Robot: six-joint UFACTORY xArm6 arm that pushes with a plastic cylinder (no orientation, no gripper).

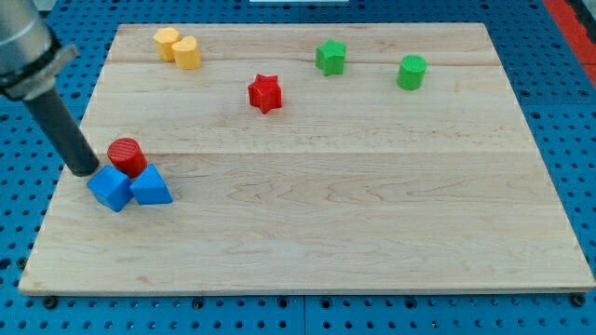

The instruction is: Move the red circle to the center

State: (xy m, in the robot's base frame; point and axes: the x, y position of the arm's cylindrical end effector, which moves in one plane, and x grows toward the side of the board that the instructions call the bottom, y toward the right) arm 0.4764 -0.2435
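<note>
The wooden surface lies on a blue perforated base, a pale board with the grain running across the view. No brand, label or writing can be read anywhere on the board, the blocks or the rod.

The dark rod comes down from the view's top left corner, slanting toward the board's left side. My tip rests on the wood just to the view's left of the red circle, close enough that I cannot tell whether the two touch. There is no claw on this arm, only the plain rod, so nothing is there to stand apart or together.

The red circle, a short upright cylinder, sits near the board's left edge, well away from the middle. Directly below it in the view, and seemingly touching it, are a blue cube and a blue triangle, side by side and pressed together.

Near the view's top left, two yellow blocks stand against each other; their exact shapes are hard to make out. A red star sits above the middle of the board. Toward the top right are a green star and, well apart from it, a green cylinder.
</note>
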